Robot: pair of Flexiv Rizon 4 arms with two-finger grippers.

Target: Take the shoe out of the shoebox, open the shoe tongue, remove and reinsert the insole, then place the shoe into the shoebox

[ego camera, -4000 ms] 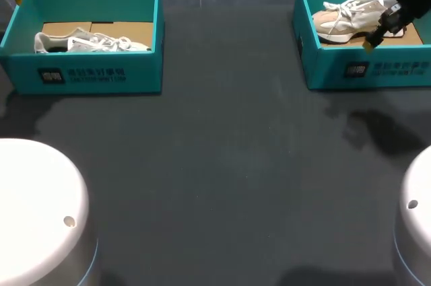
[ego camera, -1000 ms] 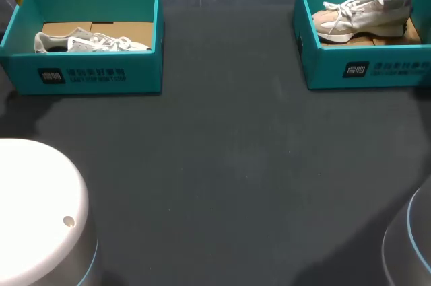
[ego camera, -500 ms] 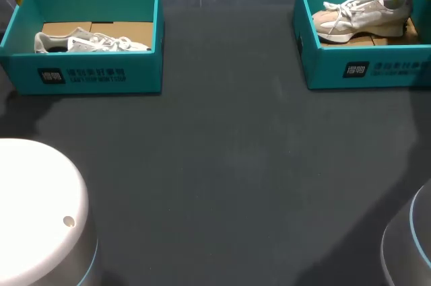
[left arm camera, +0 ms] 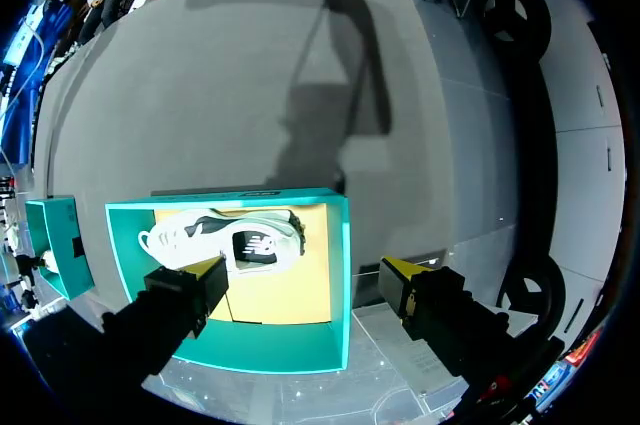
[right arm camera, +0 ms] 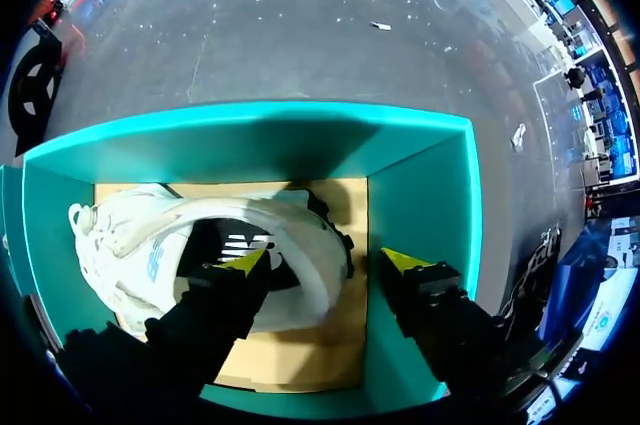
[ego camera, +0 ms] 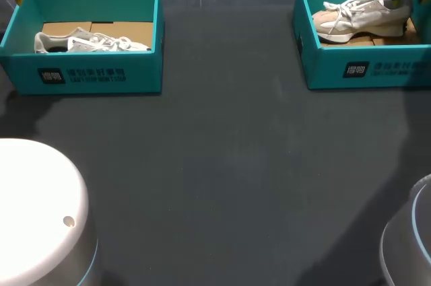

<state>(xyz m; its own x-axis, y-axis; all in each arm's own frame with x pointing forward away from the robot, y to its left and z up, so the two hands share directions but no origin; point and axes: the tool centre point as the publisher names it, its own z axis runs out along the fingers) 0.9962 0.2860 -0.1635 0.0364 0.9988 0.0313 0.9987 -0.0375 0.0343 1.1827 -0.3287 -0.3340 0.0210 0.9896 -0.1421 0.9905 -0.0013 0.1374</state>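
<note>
Teal shoebox [right arm camera: 420, 195] wall just beside right jaws, parted astride shoe [right arm camera: 305, 245] heel; left jaws parted.

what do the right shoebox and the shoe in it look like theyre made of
Right shoebox: looks like cardboard, matte teal walls, bare brown floor showing inside. Shoe: pale upper, seemingly fabric or suede by its dull look; white cord laces; smooth white sole, probably rubber or foam.

Unreadable white print [ego camera: 82, 75] marks the left shoebox [ego camera: 138, 77] and right shoebox [ego camera: 323, 70].
</note>
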